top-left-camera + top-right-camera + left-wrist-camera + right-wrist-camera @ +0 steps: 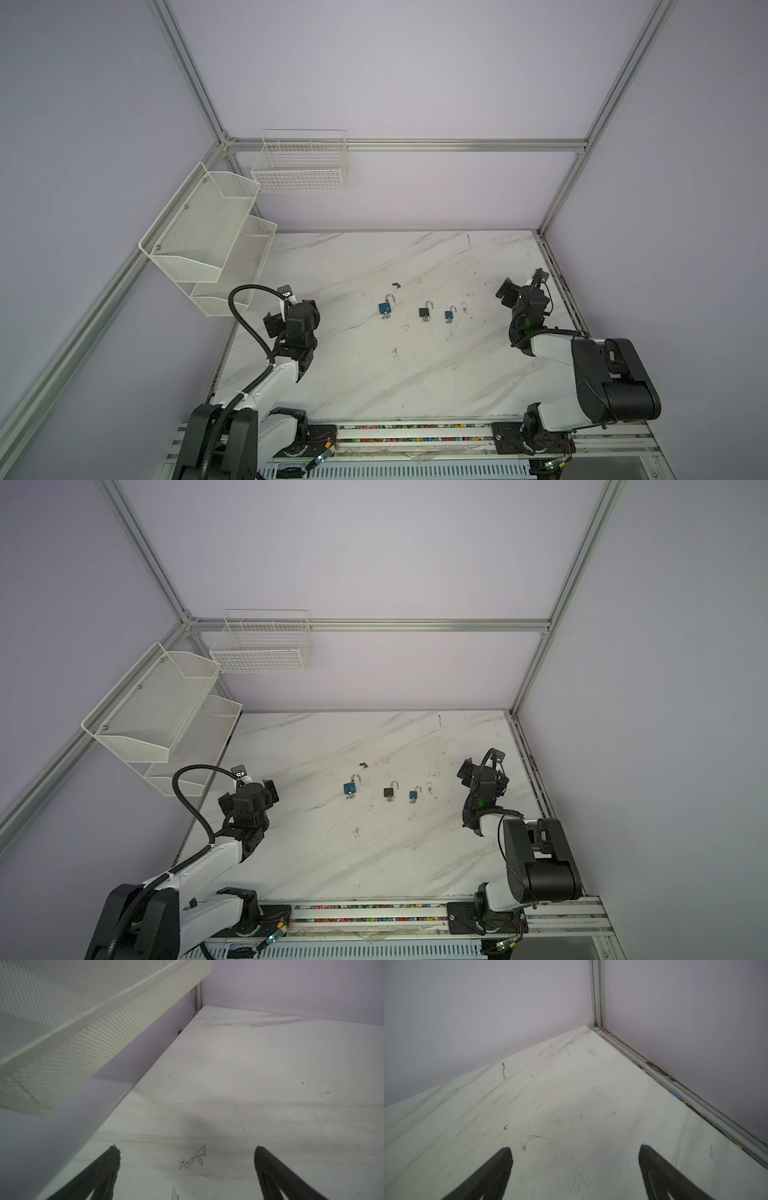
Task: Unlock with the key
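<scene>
Your desk point(374, 374) carries the whole job, with a mesh rack point(208, 232) at its 10 o'clock corner and a wire basket point(299, 166) on the back wall near 11.

The left tool point(187, 1159) is out at 9 o'clock and the right tool point(575, 1155) at 3 o'clock. Both have their fingers spread wide and hold nothing.

Three padlocks lie in a row near the desk's middle: a large blue padlock point(385, 308), a black padlock point(424, 312) at its 3 o'clock, and a small blue padlock point(449, 314) further along. Each seems to have a key point(386, 317) poking out at its 6 o'clock end.

The shackles look lifted, as an opened lock would leave them, but they are too small in both top views for you to be sure. So the scene fits either locks already sprung or keys seated and waiting for a turn.

These bodies are light and the desk is slick. In my judgement, any key turn needs one tool pinning the body while the other grips the key bow squarely.

A dark scrap point(396, 285) lies at 12 o'clock of the large blue padlock.

No brand, label or writing can be read.
</scene>
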